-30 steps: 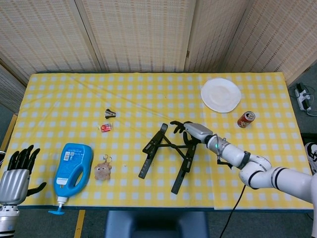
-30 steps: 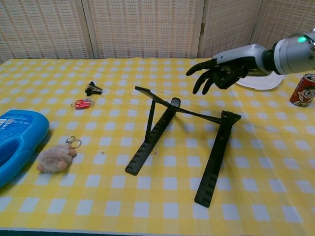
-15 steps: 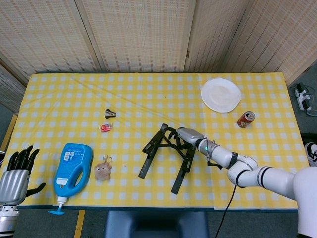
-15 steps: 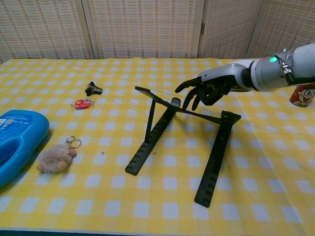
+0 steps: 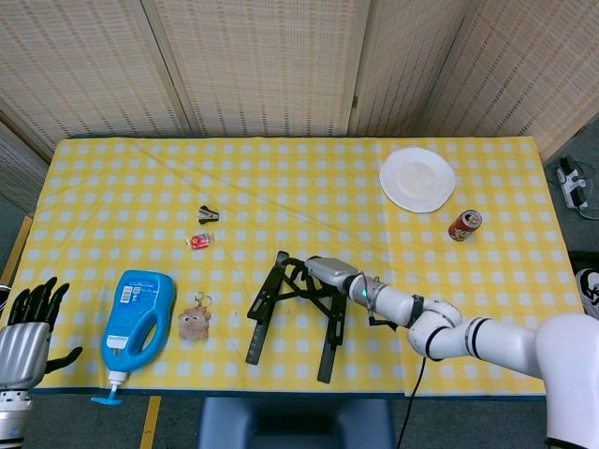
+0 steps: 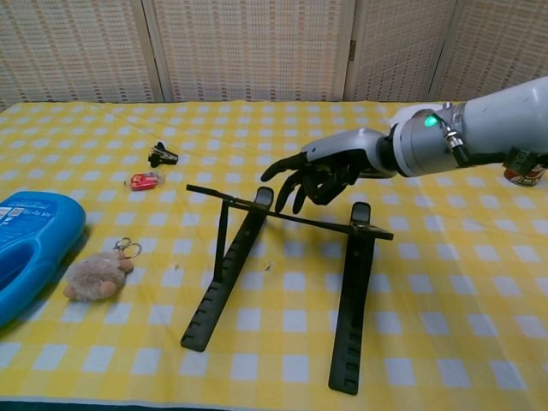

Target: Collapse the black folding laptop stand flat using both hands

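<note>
Chest view: black laptop stand (image 6: pixel 282 282) sits centre frame on the yellow-check bench (image 6: pixel 445 325), still raised, 2 legs splayed. Right hand (image 6: pixel 321 175) hovers at the top crossbar, fingers curled down, touching or just above it, nothing clearly grasped. Left hand (image 5: pixel 28 327) idles lower left of head view, released, fingers apart, well apart from the stand. To do this well, probably bring the left hand onto the left leg, brace both sides, then press the legs together evenly so the stand doesn't skid.
</note>
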Available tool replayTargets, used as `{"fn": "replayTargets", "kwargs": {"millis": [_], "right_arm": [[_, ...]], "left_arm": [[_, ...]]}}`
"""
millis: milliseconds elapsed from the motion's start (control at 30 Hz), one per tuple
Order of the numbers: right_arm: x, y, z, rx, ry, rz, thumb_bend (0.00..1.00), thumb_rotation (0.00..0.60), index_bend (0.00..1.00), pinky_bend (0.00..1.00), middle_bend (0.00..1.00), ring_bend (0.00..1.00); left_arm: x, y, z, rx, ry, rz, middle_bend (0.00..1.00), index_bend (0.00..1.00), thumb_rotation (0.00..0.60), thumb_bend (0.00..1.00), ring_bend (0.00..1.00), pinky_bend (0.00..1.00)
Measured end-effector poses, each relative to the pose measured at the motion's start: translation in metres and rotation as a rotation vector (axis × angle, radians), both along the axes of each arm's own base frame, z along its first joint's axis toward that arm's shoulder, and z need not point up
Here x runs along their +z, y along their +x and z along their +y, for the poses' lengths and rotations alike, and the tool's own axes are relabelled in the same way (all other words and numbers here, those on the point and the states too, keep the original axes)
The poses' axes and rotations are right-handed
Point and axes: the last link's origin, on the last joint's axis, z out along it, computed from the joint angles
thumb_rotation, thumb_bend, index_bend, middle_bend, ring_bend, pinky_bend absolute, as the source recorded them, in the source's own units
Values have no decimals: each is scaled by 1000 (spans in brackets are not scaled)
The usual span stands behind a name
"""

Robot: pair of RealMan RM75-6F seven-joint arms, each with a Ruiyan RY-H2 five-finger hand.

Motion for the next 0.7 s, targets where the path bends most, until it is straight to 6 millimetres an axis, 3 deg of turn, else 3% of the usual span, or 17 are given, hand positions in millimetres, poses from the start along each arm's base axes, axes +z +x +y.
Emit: {"fn": "replayTargets", "kwargs": {"millis": [200, 367, 433, 567, 700], "right_arm": [[-1, 10, 11, 36, 19, -31, 1000, 600, 0, 0, 258, 257], [21, 2, 15, 82, -46, -80, 954, 600, 0, 0, 186, 224], [34, -6, 18, 108, -82, -89, 853, 600, 0, 0, 151, 187], [69, -31, 31, 168, -161, -71, 550, 600, 0, 0, 70, 104], [90, -52, 49, 227, -207, -18, 351, 600, 0, 0, 4, 32]], "left_arm": [[0, -2, 0, 1, 2, -2, 5, 0, 600, 89, 52, 0], [2, -2, 1, -3, 5, -5, 5, 0, 600, 90, 52, 0], [1, -2, 1, -6, 3, -6, 6, 0, 600, 90, 52, 0], [-1, 2, 3, -19, -3, -7, 6, 0, 600, 89, 52, 0], [-4, 7, 5, -37, -10, -8, 5, 0, 600, 90, 52, 0]]}}
